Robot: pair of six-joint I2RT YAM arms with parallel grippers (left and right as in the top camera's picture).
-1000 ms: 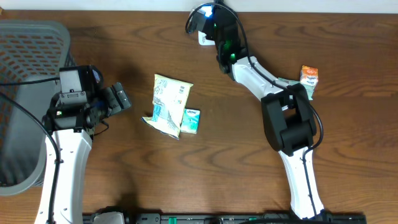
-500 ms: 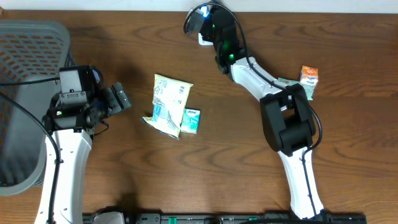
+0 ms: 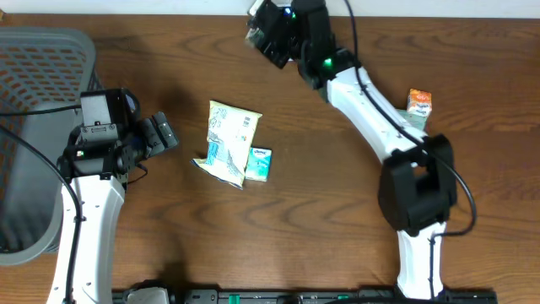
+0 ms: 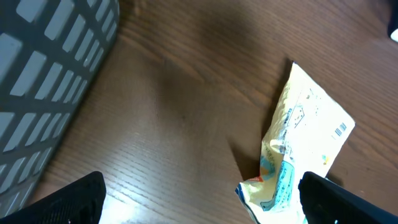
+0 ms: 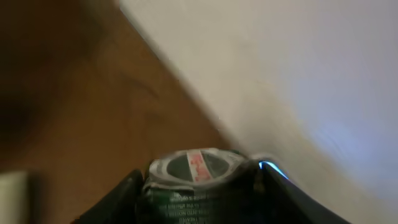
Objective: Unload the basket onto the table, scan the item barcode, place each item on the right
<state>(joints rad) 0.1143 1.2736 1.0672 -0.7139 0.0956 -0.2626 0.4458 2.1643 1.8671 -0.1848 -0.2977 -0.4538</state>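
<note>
dark wood-grain table (image 3: 321, 219) against a pale wall (image 5: 280, 62), grey basket (image 3: 34, 101) at its edge

Both arms had white tubes and black joints. The right arm (image 3: 371, 110), beyond the yellow bag (image 3: 229, 142), showed a small green light (image 3: 325, 62). The left arm (image 3: 89, 219), on the bag's other side, carried a thin black cable (image 3: 51, 169).

Centre: pouch (image 3: 228, 139), with packet (image 3: 260, 163) touching it at 4 o'clock. Basket (image 3: 34, 127) at 9 o'clock edge. Carton (image 3: 419, 105) at 3 o'clock. Item (image 5: 196, 174) in right gripper (image 3: 268, 32), 12 o'clock edge.
</note>
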